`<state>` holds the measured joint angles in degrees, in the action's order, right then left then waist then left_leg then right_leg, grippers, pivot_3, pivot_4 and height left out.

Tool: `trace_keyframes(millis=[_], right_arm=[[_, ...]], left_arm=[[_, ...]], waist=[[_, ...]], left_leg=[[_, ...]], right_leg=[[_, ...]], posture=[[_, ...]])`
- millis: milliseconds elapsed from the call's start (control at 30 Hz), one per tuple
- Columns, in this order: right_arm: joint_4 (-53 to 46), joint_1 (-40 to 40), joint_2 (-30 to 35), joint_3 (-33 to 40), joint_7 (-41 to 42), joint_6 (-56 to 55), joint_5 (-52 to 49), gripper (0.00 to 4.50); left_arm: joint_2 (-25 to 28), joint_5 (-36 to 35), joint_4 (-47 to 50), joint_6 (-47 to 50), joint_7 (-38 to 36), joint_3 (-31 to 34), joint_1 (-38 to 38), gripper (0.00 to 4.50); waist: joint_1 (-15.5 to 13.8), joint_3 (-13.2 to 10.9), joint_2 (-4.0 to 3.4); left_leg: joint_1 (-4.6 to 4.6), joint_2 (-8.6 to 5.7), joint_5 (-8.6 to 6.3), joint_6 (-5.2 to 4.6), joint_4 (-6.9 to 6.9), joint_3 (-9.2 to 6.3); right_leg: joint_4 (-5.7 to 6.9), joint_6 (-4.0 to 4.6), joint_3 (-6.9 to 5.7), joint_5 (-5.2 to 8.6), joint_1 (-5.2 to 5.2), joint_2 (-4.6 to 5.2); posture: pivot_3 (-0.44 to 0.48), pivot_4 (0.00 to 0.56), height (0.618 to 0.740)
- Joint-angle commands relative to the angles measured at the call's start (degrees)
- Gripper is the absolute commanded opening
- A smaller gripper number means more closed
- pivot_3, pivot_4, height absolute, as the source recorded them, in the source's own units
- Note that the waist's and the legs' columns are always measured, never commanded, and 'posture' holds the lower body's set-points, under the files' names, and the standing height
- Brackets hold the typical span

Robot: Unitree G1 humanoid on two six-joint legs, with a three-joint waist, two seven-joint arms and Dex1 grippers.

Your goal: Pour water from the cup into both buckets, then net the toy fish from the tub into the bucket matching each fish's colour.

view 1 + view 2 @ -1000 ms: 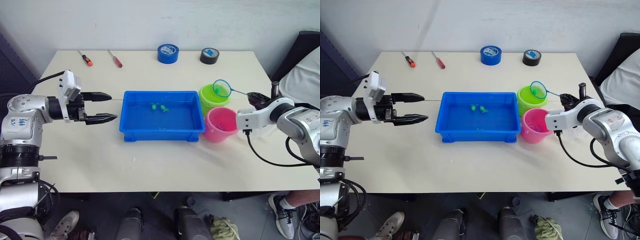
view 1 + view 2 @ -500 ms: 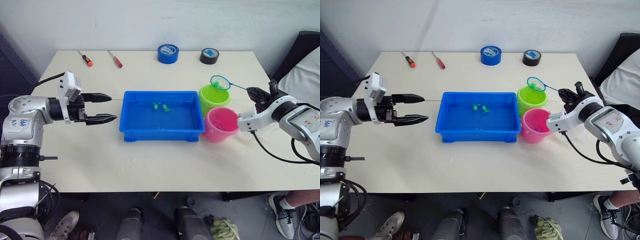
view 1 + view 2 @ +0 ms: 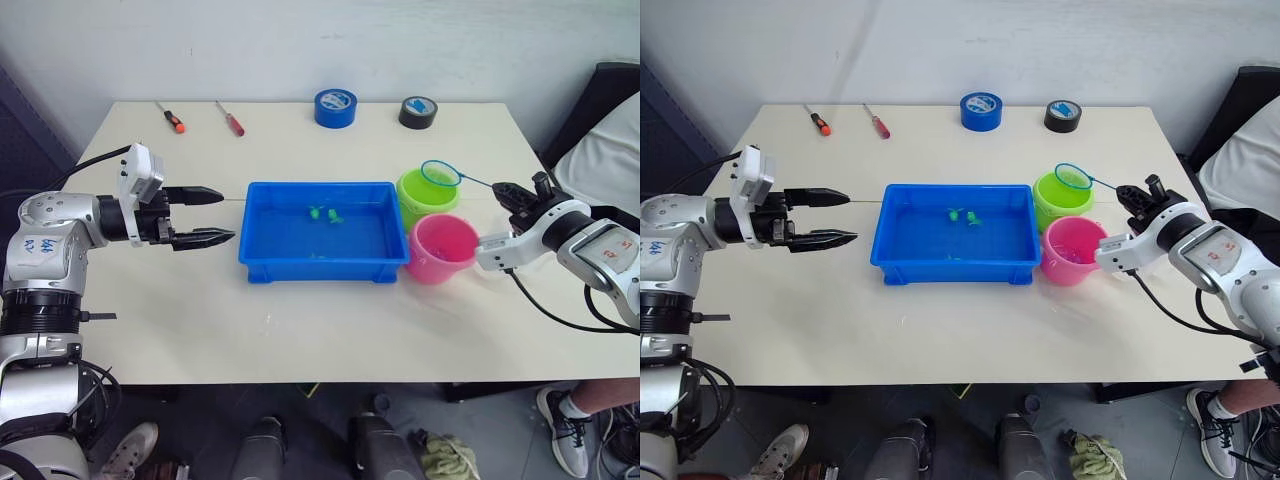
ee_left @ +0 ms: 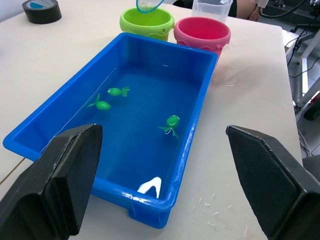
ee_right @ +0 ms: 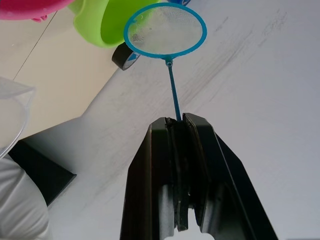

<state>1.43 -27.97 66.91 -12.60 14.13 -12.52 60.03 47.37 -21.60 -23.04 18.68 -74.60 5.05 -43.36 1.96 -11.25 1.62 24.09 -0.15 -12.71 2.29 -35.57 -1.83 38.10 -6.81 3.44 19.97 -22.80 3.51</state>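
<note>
The blue tub (image 3: pixel 262 262) sits mid-table with water and three green toy fish (image 4: pixel 118 91) in it. To its right stand the lime green bucket (image 3: pixel 418 198) and the pink bucket (image 3: pixel 443 250). The clear cup (image 4: pixel 212 8) stands just beyond the pink bucket. My right gripper (image 3: pixel 506 188) is shut on the thin handle of the net (image 5: pixel 165 31). The light blue hoop (image 3: pixel 441 173) hangs level over the green bucket's far rim, with nothing in its mesh. My left gripper (image 3: pixel 227 213) is open, held above the table left of the tub and pointing at it.
A blue tape roll (image 3: pixel 336 106) and a black tape roll (image 3: pixel 419 111) lie at the table's far edge. Two screwdrivers (image 3: pixel 170 117) (image 3: pixel 230 117) lie at the far left. A person in white (image 3: pixel 603 160) sits past the table's right edge.
My right wrist has turned slightly. The net hoop rose a little above the green bucket, then dipped back and levelled out. The left arm has stayed put.
</note>
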Motion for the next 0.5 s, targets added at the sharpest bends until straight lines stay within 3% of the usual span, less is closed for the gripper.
trace_keyframes(millis=[33, 233, 433, 500], right_arm=[[-2.91, -4.76, -1.45, 5.52, 2.87, 1.75, -5.64, 0.00], [-5.25, -13.17, -10.57, 10.70, 18.93, 12.20, -24.93, 0.00], [-17.63, -11.09, -18.14, 14.76, 42.95, 45.14, -48.43, 0.00], [-21.08, -11.02, -18.53, 14.86, 46.64, 55.10, -53.68, 0.00]], left_arm=[[1.17, -0.19, 1.54, -0.11, -0.08, 1.12, -0.45, 4.31], [2.22, 0.00, 0.88, -0.52, 0.29, 1.85, -0.25, 4.31], [3.06, -0.40, 1.48, -0.16, 0.90, 2.88, 0.98, 4.31], [3.41, -0.47, 1.58, -0.08, 0.91, 3.05, 1.46, 4.31]], waist=[[0.22, 0.00, 0.00], [1.19, 0.01, 0.03], [0.94, 0.02, 0.04], [0.87, 0.02, 0.03]], left_leg=[[0.00, 0.00, 0.00, 0.00, -0.02, 0.01], [-0.03, 0.13, 0.00, 0.01, -0.13, -0.05], [-0.02, 0.30, -0.02, -0.03, -0.38, -0.25], [0.00, 0.29, -0.03, -0.05, -0.40, -0.54]], right_leg=[[0.03, 0.00, 0.01, 0.00, 0.00, 0.00], [0.19, 0.00, -0.03, 0.00, 0.04, -0.08], [0.24, 0.00, -0.13, 0.00, 0.22, -0.01], [0.26, -0.01, -0.11, 0.00, 0.20, 0.01]], posture=[[0.000, 0.150, 0.734], [0.000, 0.150, 0.734], [0.000, 0.150, 0.734], [0.000, 0.150, 0.734]])
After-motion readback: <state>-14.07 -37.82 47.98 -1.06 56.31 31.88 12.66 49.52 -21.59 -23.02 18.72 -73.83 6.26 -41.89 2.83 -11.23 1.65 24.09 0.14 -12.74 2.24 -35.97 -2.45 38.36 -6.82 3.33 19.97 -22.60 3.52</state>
